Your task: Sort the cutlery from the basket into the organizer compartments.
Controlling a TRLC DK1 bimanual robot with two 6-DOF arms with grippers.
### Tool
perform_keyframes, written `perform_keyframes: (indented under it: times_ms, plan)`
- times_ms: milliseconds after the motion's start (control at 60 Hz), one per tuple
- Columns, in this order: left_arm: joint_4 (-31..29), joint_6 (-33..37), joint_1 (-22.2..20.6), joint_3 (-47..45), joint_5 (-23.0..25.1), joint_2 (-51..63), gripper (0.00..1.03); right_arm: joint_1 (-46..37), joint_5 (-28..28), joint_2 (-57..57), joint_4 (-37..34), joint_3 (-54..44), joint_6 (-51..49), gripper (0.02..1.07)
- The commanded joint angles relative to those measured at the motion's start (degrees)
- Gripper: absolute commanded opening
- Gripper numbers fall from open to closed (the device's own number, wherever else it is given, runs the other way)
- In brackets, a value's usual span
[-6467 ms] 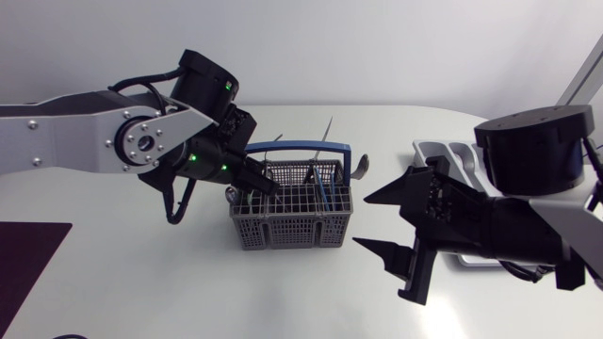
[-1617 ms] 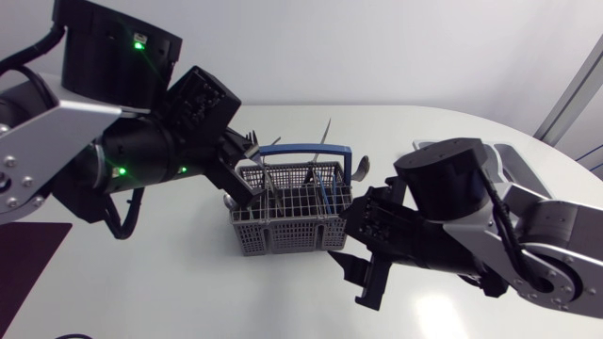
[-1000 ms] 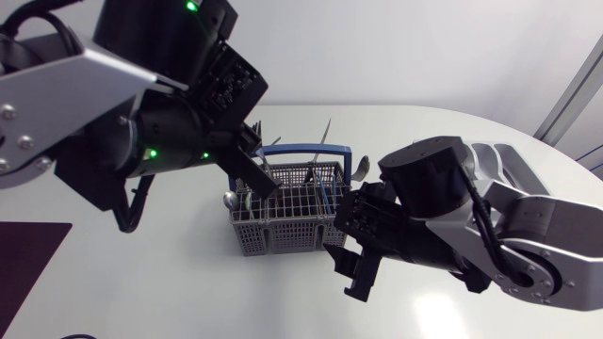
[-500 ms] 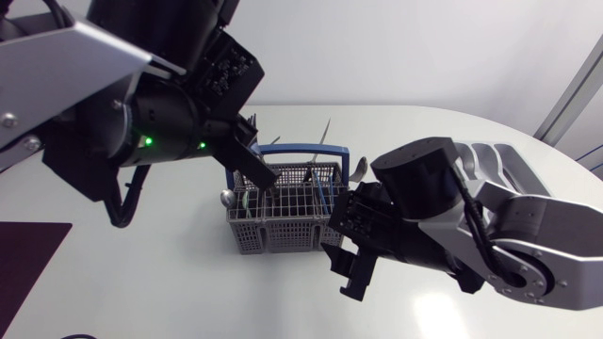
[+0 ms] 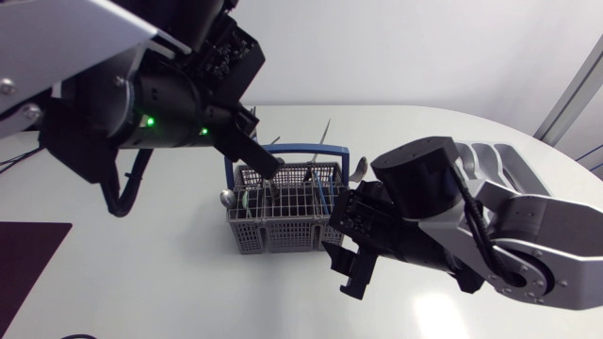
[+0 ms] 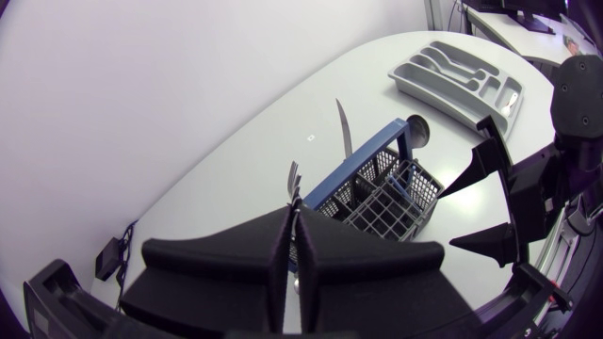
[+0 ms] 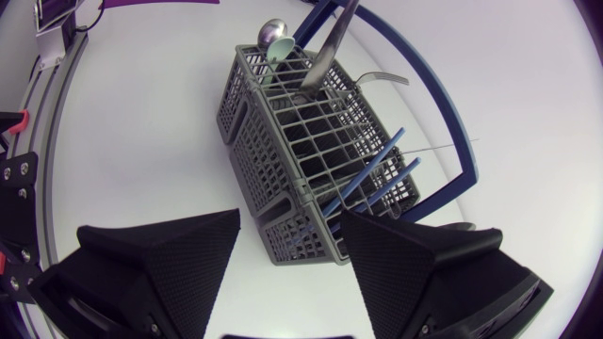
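Across the head view spreads the white counter (image 5: 141, 273). The left arm (image 5: 104, 85) fills the upper left of the frame. The right arm (image 5: 490, 235) takes up the lower right. At centre stands the grey wire basket (image 5: 273, 231) with its blue handle.

The left end effector (image 5: 267, 169) hangs over the basket's rear left corner. Its fingers are closed to a thin slit (image 6: 292, 212), and they pinch a fork. The right end effector (image 5: 347, 266) sits just right of the basket with its fingers spread wide, the basket ahead of them (image 7: 290, 226).

The grey organizer (image 6: 443, 61) lies to the right of the basket, well apart from it. A knife (image 5: 326, 130) rises from the basket's back. A spoon (image 5: 359, 168) leans at its right end, and blue-handled pieces (image 7: 372, 174) slant inside it.
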Motion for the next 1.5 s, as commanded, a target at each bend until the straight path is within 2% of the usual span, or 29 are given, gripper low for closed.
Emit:
perform_keyframes:
  times_ms: [0, 383, 733, 967, 1100, 1483]
  plan:
    - [-0.14, -2.39, 0.17, 2.82, 0.10, 0.98, 0.03, 0.45, 0.17, 0.86, 0.92, 0.36, 1.34, 0.79]
    - [-2.69, -3.80, 0.08, 6.86, 0.80, 1.59, 0.03, 0.19, -0.19, 1.13, 1.53, -0.43, 1.08, 0.79]
    - [-3.83, -3.80, 0.26, 6.86, 1.33, -0.08, 0.03, 0.27, -0.27, 0.25, 2.32, -0.52, 1.52, 0.79]
    - [-3.13, -5.55, 6.15, 4.22, 12.05, -4.38, 0.03, 0.80, 0.17, -1.86, 4.61, 1.42, 3.36, 0.79]
    - [1.27, -5.46, 8.34, -0.61, 15.57, -7.90, 0.03, 1.50, 0.25, -2.57, 5.05, 3.70, 4.86, 0.79]
    - [11.37, -8.72, 18.72, -10.10, 31.91, -10.71, 0.03, 3.79, 0.78, 1.65, 5.31, 12.49, 7.84, 0.79]
